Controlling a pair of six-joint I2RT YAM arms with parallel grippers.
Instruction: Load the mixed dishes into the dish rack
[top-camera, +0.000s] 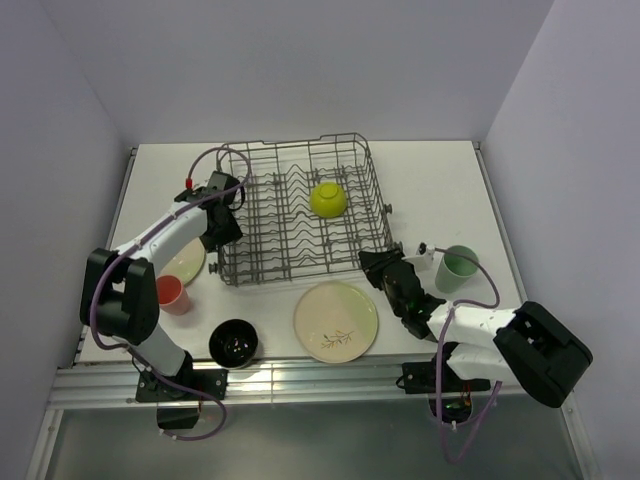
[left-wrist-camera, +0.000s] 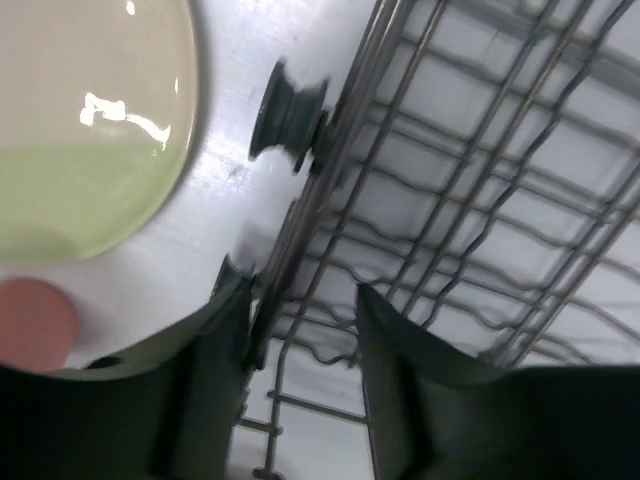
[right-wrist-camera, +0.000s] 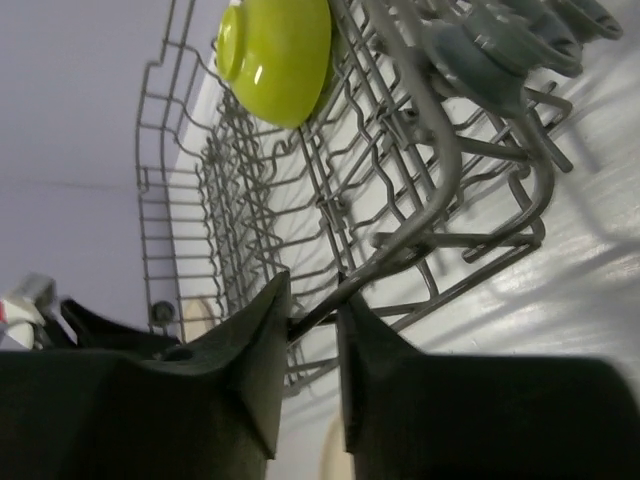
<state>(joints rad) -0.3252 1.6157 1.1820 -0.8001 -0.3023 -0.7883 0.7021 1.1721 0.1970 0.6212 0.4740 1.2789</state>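
The grey wire dish rack (top-camera: 290, 215) stands mid-table with the lime-green bowl (top-camera: 328, 199) upside down inside it. My left gripper (top-camera: 226, 226) is at the rack's left side. In the left wrist view it (left-wrist-camera: 300, 320) is open, astride the rack's side wire (left-wrist-camera: 330, 170). My right gripper (top-camera: 377, 264) is at the rack's front right corner. In the right wrist view it (right-wrist-camera: 313, 310) is slightly open, astride a rim wire of the rack (right-wrist-camera: 430, 190), with the bowl (right-wrist-camera: 280, 55) beyond. The leaf-sprig plate (top-camera: 336, 320), black bowl (top-camera: 234, 343), coral-pink cup (top-camera: 172, 294) and mint-green cup (top-camera: 458, 268) are on the table.
The smaller cream plate (top-camera: 186, 262) lies under my left forearm, left of the rack, and shows in the left wrist view (left-wrist-camera: 90, 130) with the pink cup (left-wrist-camera: 30, 320) near it. A rack wheel (left-wrist-camera: 290, 115) sits on the table. White walls enclose the table on three sides.
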